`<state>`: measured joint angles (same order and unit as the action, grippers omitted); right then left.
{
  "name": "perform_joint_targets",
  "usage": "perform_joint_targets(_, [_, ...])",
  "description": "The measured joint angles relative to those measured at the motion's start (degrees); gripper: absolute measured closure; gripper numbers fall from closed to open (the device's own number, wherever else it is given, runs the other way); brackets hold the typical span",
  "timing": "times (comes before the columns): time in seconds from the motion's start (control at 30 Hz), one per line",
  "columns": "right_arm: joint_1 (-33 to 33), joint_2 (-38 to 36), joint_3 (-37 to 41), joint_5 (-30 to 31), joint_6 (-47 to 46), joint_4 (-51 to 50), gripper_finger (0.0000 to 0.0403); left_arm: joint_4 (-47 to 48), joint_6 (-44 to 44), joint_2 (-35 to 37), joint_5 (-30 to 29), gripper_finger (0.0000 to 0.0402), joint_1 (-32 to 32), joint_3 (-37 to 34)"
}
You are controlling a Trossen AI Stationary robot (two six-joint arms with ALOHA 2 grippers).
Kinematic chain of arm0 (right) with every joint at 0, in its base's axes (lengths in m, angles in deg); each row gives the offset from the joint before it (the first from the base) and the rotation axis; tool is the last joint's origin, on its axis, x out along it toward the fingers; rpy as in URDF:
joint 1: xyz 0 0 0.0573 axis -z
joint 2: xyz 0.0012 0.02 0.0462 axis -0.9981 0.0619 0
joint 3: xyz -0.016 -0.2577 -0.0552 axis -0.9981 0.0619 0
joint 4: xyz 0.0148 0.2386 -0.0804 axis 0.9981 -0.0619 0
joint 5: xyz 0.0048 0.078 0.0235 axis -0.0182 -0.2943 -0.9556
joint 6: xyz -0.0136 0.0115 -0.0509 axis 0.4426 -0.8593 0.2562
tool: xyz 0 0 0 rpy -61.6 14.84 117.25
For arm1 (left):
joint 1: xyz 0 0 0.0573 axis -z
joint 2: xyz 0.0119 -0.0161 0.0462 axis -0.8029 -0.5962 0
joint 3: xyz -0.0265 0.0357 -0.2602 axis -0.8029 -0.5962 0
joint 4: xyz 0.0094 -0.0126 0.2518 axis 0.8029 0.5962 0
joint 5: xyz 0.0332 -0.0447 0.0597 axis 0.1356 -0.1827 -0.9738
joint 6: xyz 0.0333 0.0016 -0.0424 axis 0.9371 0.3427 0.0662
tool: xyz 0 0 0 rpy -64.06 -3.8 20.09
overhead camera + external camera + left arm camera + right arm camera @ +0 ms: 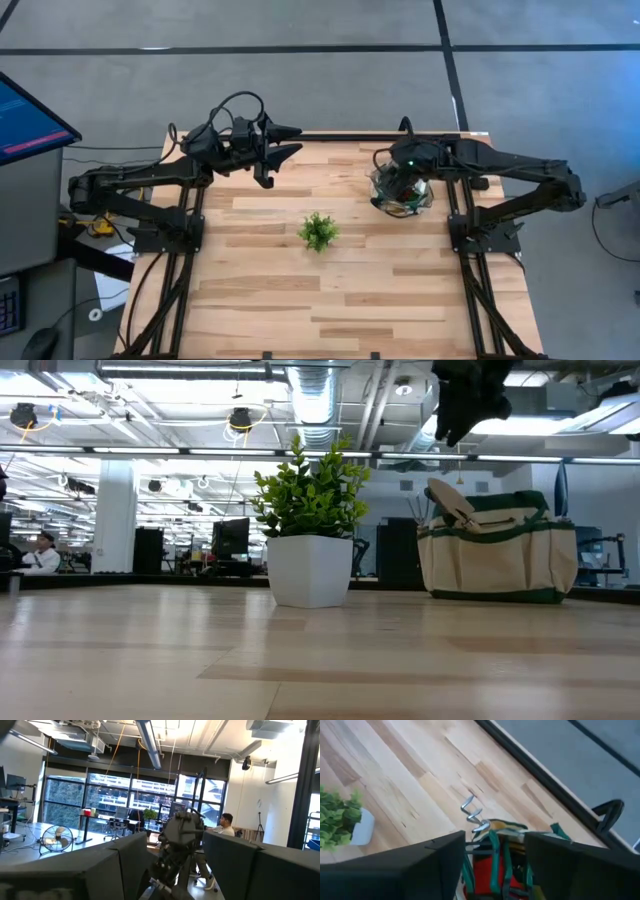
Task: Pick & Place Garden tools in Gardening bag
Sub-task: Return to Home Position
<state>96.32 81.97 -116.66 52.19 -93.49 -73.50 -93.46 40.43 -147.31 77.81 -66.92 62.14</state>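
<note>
The gardening bag, beige with a dark green rim, stands on its base at the table's far right. A wooden handle sticks up out of it and leans on the rim. In the right wrist view, metal rake tines poke over the bag's rim, and red gloves lie inside among the green loop handles. My right gripper hangs open above the bag, clear of it and with nothing between its fingers. My left gripper waits open and raised at the table's far left.
A small leafy plant in a white pot stands at the table's middle, left of the bag. Bare wooden tabletop lies toward the near edge. A monitor stands off the table's left side. People sit in the room beyond.
</note>
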Motion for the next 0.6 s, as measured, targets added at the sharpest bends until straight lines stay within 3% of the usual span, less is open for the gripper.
perform_joint_targets(0.33, [-0.09, 0.00, -2.85, 0.00, 1.31, -0.02, 0.0330, 0.41, 0.02, 0.00, -0.02, 0.0230, -0.04, 0.00])
perform_joint_targets(0.47, [-0.29, -0.10, -3.36, -0.04, 3.39, 0.82, 0.0389, 0.71, 0.02, 0.00, -0.02, 0.0263, -0.04, 0.00])
perform_joint_targets(0.6, [-1.31, -1.00, -3.36, -0.67, 7.46, 4.84, 0.0393, 5.49, 0.79, 1.17, -0.04, 0.0308, -0.04, 0.04])
